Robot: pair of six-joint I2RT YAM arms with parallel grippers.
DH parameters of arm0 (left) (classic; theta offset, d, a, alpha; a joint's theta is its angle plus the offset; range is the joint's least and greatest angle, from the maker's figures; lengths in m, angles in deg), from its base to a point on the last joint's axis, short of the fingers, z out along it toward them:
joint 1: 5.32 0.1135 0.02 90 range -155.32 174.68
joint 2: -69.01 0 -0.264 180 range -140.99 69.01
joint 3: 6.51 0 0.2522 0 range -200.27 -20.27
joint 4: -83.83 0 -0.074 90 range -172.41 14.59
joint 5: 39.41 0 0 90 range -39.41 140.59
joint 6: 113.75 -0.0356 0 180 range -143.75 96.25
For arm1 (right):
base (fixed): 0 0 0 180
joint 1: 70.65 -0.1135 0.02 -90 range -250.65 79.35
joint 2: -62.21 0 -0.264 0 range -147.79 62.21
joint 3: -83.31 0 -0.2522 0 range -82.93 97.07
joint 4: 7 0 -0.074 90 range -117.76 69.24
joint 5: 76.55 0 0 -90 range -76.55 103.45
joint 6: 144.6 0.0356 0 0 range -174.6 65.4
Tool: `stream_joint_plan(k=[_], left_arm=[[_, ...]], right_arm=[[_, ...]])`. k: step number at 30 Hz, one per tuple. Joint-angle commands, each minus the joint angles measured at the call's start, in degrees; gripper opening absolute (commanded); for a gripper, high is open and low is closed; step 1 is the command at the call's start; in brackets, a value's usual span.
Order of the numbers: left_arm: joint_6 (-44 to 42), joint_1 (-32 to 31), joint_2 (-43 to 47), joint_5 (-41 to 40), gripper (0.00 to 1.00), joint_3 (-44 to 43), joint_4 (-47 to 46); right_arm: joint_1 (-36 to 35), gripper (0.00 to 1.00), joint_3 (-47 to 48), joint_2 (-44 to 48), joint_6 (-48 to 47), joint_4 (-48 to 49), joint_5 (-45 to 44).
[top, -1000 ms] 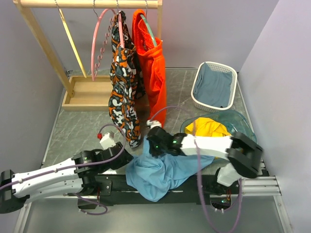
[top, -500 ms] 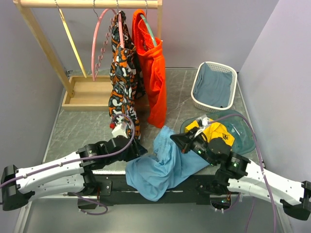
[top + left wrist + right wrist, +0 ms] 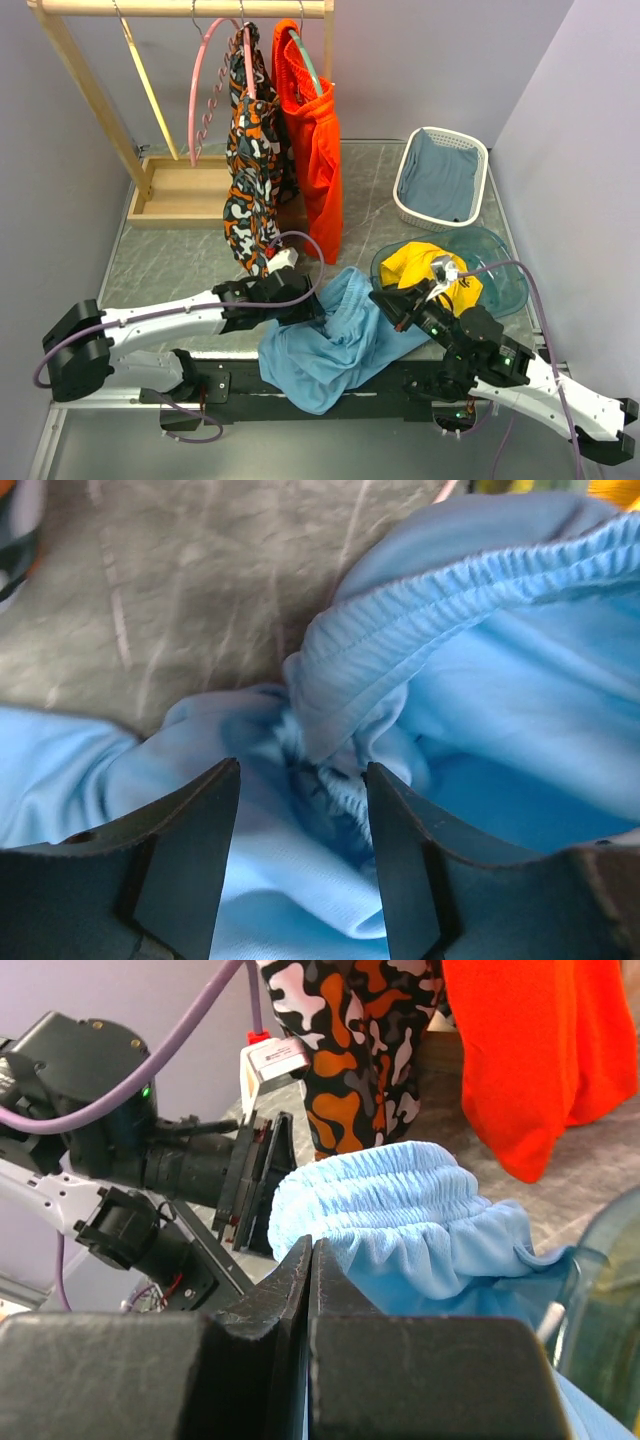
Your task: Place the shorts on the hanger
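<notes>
Left wrist: shorts (image 3: 500, 680) between parted fingers (image 3: 185, 860)

Grey table (image 3: 170, 265) under shorts (image 3: 330, 345), basket (image 3: 440, 131)

No writing, brand, number or sign can be read in any of the views. The small white plastic plug (image 3: 272, 1060) in the right wrist view has small dark marks printed on its face, too small to read.
</notes>
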Motion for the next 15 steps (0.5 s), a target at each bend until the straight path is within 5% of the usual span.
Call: stream_joint_plan(k=[1,10,13,15], left_arm=[[-3.49,0.67,-2.98,4.41,0.58,-0.87,-8.75],[-5.69,0.84,-10.63,4.34,0.66,-3.77,-14.46],[-5.16,1.11,-9.42,1.0,0.59,-2.46,-19.9],[-5.77,1.29,-8.36,-2.6,0.41,-1.4,-24.46]], right_arm=[[0.35,0.0,0.12,4.69,1.36,-3.32,-3.28],[0.35,0.0,2.67,8.83,1.98,-6.49,-6.89],[0.26,0.0,3.11,8.13,2.16,-6.05,-6.19],[0.35,0.0,3.63,7.16,2.07,-5.44,-6.01]])
